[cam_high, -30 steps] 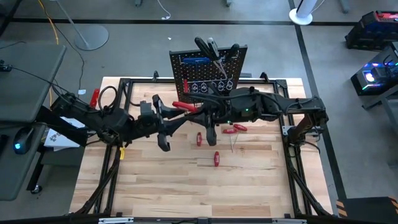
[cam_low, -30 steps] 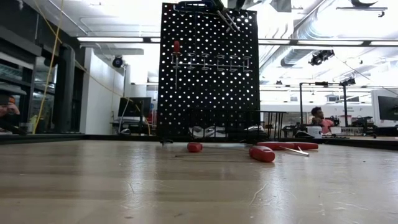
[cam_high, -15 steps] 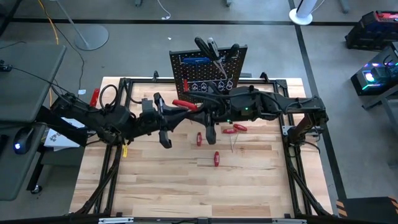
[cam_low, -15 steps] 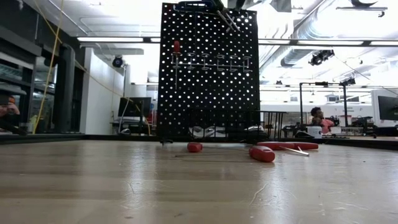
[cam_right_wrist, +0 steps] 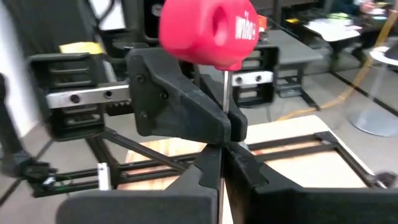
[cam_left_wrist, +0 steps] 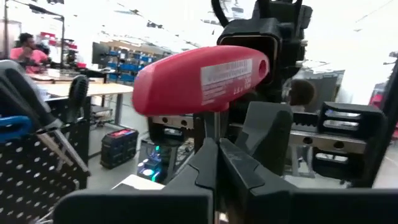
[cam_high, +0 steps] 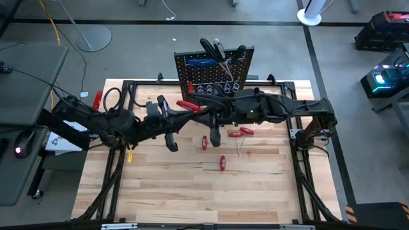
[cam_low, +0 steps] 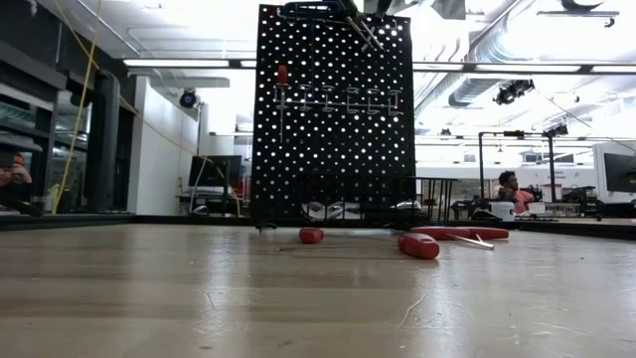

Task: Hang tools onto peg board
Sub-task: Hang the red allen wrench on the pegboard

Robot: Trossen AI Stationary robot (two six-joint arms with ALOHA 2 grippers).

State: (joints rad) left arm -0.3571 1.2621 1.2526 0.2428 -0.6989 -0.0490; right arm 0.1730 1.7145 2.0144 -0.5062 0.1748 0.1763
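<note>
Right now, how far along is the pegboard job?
Done: several tools already sit on the peg board. In hand: both the left gripper and right gripper are shut on one red T-handle key, mid handover. Left: about four red-handled tools lie on the table.

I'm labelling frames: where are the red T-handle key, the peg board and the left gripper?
red T-handle key (cam_left_wrist: 199,81), left wrist view, on its red handle.
peg board (cam_low: 333,149), low view, on its perforated face.
left gripper (cam_left_wrist: 217,155), left wrist view, between its fingertips.
</note>
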